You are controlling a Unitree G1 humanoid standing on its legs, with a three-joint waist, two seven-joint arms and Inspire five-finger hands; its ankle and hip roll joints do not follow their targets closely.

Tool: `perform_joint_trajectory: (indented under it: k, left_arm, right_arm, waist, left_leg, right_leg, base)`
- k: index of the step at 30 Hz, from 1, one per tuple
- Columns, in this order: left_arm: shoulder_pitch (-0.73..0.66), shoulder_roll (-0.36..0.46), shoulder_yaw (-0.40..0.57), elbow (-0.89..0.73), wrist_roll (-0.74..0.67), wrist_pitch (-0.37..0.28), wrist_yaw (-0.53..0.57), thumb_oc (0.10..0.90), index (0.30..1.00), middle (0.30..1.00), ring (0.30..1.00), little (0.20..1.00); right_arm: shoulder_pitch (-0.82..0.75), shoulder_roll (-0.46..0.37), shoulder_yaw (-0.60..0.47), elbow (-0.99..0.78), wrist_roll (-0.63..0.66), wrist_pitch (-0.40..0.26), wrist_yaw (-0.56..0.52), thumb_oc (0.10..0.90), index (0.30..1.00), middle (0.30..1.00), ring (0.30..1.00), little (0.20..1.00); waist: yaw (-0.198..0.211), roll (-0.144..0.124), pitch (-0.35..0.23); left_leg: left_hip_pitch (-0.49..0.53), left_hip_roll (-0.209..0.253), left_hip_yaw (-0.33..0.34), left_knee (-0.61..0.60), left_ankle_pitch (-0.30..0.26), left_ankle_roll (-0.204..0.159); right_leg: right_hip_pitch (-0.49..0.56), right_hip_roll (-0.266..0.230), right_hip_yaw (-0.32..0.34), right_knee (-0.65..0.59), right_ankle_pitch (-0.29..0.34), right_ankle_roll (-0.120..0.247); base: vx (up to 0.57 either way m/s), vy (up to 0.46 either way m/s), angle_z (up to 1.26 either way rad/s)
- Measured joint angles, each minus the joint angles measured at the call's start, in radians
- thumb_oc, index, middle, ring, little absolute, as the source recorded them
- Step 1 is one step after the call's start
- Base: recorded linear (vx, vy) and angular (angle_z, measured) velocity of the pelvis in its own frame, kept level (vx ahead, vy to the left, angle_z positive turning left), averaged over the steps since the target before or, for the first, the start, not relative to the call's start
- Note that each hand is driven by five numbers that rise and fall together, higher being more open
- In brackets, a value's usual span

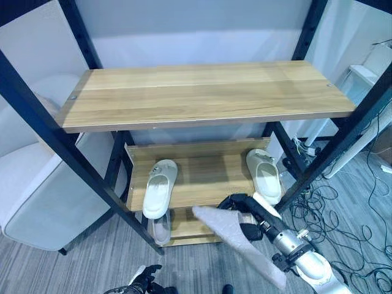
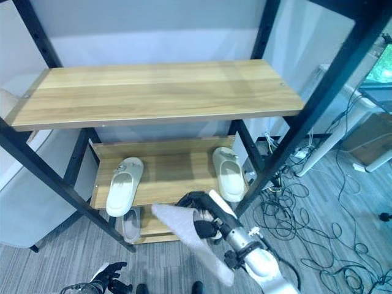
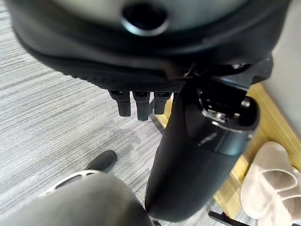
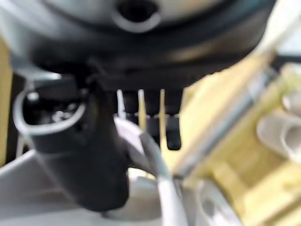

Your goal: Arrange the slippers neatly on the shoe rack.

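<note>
The shoe rack has a bare wooden top shelf and a middle shelf below it. Two white slippers lie on the middle shelf, one at the left overhanging the front edge and one at the right. A third slipper sits on the lowest board under the left one. My right hand is shut on a pale grey slipper, held tilted in front of the middle shelf's right half; its fingers curl over the slipper's edge. My left hand hangs low near the floor, open and holding nothing.
Black metal uprights frame the rack on both sides. A white padded seat stands to the left of it. Loose cables cover the grey carpet to the right, by white furniture legs.
</note>
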Motion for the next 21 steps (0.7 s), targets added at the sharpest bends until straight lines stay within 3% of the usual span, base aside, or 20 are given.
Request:
perform_joint_trajectory:
  k: [4,7,8,10,11,13,15,16,18,21]
  left_arm:
    - [-0.006,0.002,-0.009,-0.014,-0.018,-0.002,0.005,0.8,0.9,0.9,0.9,0.9]
    - [-0.12,0.002,-0.029,-0.028,-0.065,-0.009,0.023,0.8,0.9,0.9,0.9,0.9]
    - [-0.167,0.01,-0.036,-0.042,-0.091,-0.018,0.028,0.8,0.9,0.9,0.9,0.9]
    - [-0.216,0.014,-0.04,-0.07,-0.138,-0.023,0.039,0.8,0.9,0.9,0.9,0.9]
    - [-0.222,0.013,-0.038,-0.082,-0.154,-0.024,0.043,0.8,0.9,0.9,0.9,0.9]
    - [-0.226,0.015,-0.042,-0.143,-0.199,-0.03,0.048,0.8,0.9,0.9,0.9,0.9]
    - [-0.227,0.028,-0.048,-0.183,-0.205,-0.037,0.05,0.8,0.9,0.9,0.9,0.9]
    - [-0.225,0.035,-0.055,-0.226,-0.224,-0.038,0.065,0.8,0.9,0.9,0.9,0.9]
    - [-0.22,0.048,-0.072,-0.307,-0.255,-0.045,0.078,0.8,0.9,0.9,0.9,0.9]
    - [-0.242,0.066,-0.084,-0.402,-0.29,-0.046,0.101,0.8,0.9,0.9,0.9,0.9]
  right_arm:
    - [-0.048,0.004,0.052,0.088,0.003,-0.007,-0.005,0.4,0.3,0.3,0.3,0.3]
    - [-0.199,0.001,0.098,0.211,-0.003,0.001,-0.04,0.4,0.3,0.3,0.3,0.3]
    - [-0.255,-0.001,0.107,0.226,-0.008,0.002,-0.059,0.4,0.3,0.3,0.3,0.3]
    - [-0.31,-0.009,0.099,0.223,-0.035,0.003,-0.093,0.4,0.3,0.3,0.3,0.3]
    - [-0.319,-0.01,0.093,0.221,-0.04,0.002,-0.102,0.4,0.3,0.3,0.3,0.3]
    - [-0.345,-0.011,0.057,0.216,-0.07,0.002,-0.15,0.4,0.3,0.3,0.3,0.3]
    - [-0.355,-0.009,0.034,0.214,-0.086,0.002,-0.181,0.4,0.3,0.3,0.3,0.3]
    - [-0.382,-0.018,0.028,0.215,-0.103,0.002,-0.202,0.4,0.3,0.3,0.3,0.3]
    - [-0.436,-0.024,0.005,0.207,-0.137,0.0,-0.267,0.4,0.3,0.3,0.3,0.3]
    - [-0.483,-0.048,-0.045,0.176,-0.2,-0.002,-0.346,0.4,0.3,0.3,0.3,0.3]
  waist:
    - [0.004,0.009,0.013]
    - [0.026,0.0,0.133]
    - [0.037,-0.009,0.187]
    - [0.044,-0.004,0.241]
    - [0.053,-0.006,0.247]
    - [0.087,0.008,0.266]
    - [0.084,-0.007,0.27]
    - [0.073,-0.006,0.272]
    - [0.093,0.009,0.271]
    - [0.079,0.012,0.28]
  left_leg:
    - [-0.053,-0.005,-0.002,0.012,0.013,0.003]
    - [-0.217,0.007,-0.011,0.16,0.001,0.009]
    - [-0.313,0.013,-0.034,0.257,-0.005,0.003]
    - [-0.425,0.029,-0.07,0.382,-0.063,-0.004]
    - [-0.463,0.029,-0.081,0.42,-0.083,0.007]
    - [-0.57,0.054,-0.108,0.512,-0.111,0.01]
    - [-0.644,0.043,-0.113,0.601,-0.117,0.006]
    - [-0.708,0.042,-0.121,0.693,-0.166,0.011]
    - [-0.834,0.043,-0.165,0.797,-0.198,0.005]
    - [-1.005,0.028,-0.183,0.947,-0.202,0.006]
  right_leg:
    - [-0.065,-0.001,0.001,0.037,0.009,-0.002]
    - [-0.227,-0.011,-0.006,0.196,-0.014,-0.005]
    - [-0.313,-0.023,-0.023,0.295,-0.039,-0.034]
    - [-0.423,-0.04,-0.051,0.438,-0.114,-0.063]
    - [-0.46,-0.045,-0.053,0.481,-0.131,-0.077]
    - [-0.567,-0.046,-0.068,0.618,-0.173,-0.064]
    - [-0.626,-0.083,-0.072,0.82,-0.308,-0.093]
    - [-0.681,-0.083,-0.06,0.877,-0.341,-0.118]
    - [-0.796,-0.077,-0.067,0.963,-0.359,-0.123]
    - [-0.97,-0.12,-0.055,1.148,-0.412,-0.153]
  base:
    - [-0.34,-0.03,0.0]
    - [-0.34,-0.088,0.08]
    - [-0.21,-0.081,0.31]
    - [-0.14,-0.054,0.4]
    - [-0.11,-0.03,0.25]
    - [-0.04,-0.02,0.12]
    - [-0.04,-0.036,0.42]
    - [-0.1,-0.035,0.43]
    - [-0.1,-0.052,-0.09]
    - [-0.08,-0.029,0.15]
